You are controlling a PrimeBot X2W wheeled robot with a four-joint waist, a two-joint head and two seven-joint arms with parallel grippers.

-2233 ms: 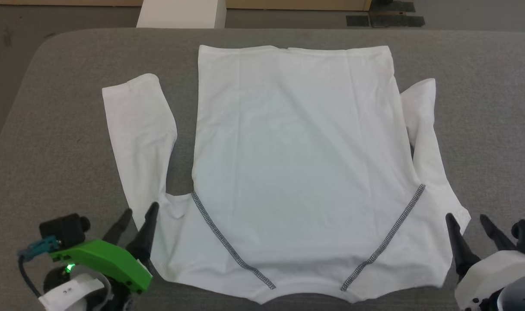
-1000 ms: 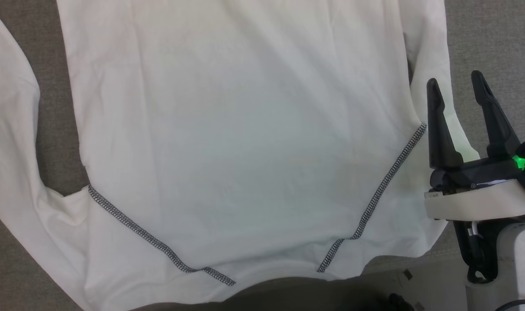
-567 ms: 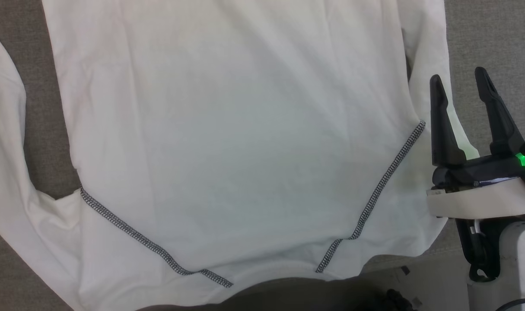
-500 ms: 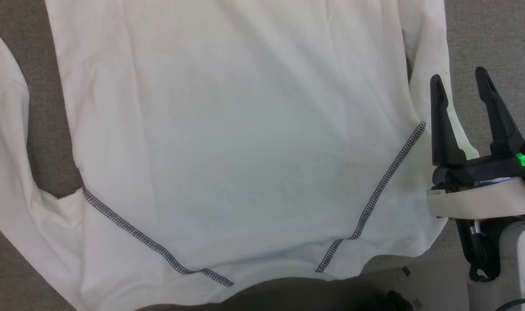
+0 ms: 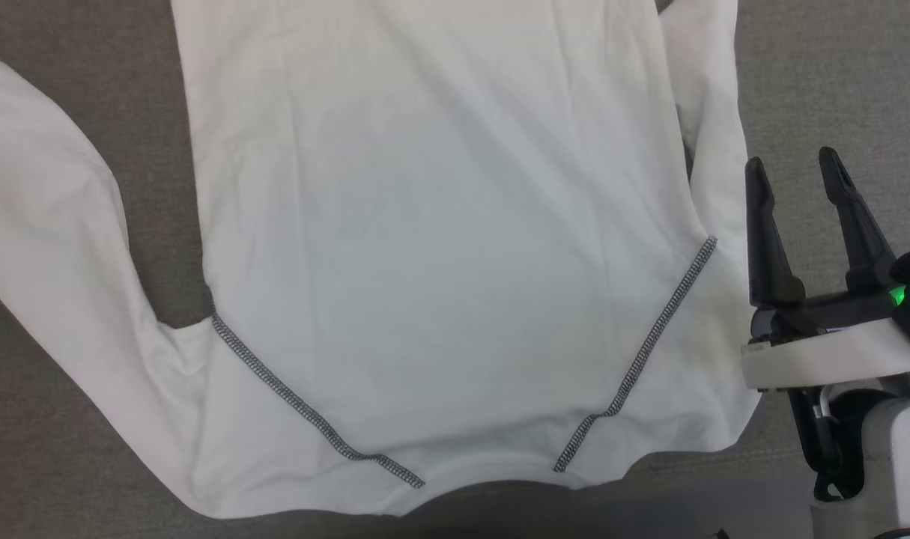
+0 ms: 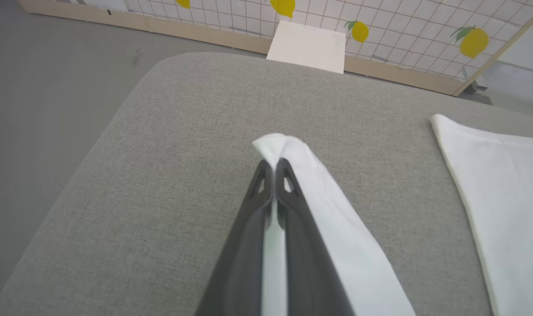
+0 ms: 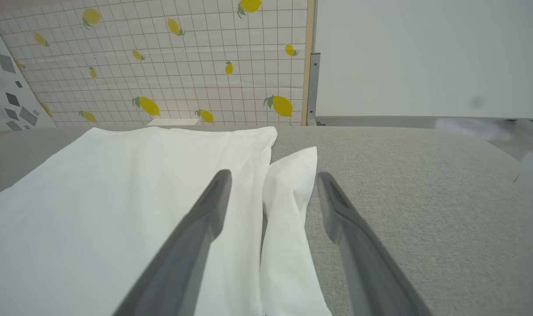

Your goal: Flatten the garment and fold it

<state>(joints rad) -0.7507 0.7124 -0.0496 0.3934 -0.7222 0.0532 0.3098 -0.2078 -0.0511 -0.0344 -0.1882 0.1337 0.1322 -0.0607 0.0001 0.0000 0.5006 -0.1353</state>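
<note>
The white garment (image 5: 440,247) lies spread on the grey table (image 5: 836,75), with two dark zigzag seams running towards its near edge. Its left sleeve (image 5: 58,224) angles out to the left. In the left wrist view my left gripper (image 6: 273,163) is shut on the end of that sleeve (image 6: 336,219), and a fold of cloth pokes past the fingertips. My right gripper (image 5: 792,165) stands open beside the right sleeve (image 5: 713,135). In the right wrist view my right gripper (image 7: 273,175) has its fingers either side of that sleeve (image 7: 292,193), above it, with nothing held.
The table's rounded left corner and edge (image 6: 95,145) are near the left gripper, with grey floor beyond. A white box (image 6: 308,46) stands past the far edge, against a lemon-patterned wall (image 7: 183,66). Bare grey table lies right of the right sleeve.
The head camera has moved closer and shifted. Over two seconds the left gripper left the head view and closed on the left sleeve's end; the right gripper came up beside the right sleeve.
</note>
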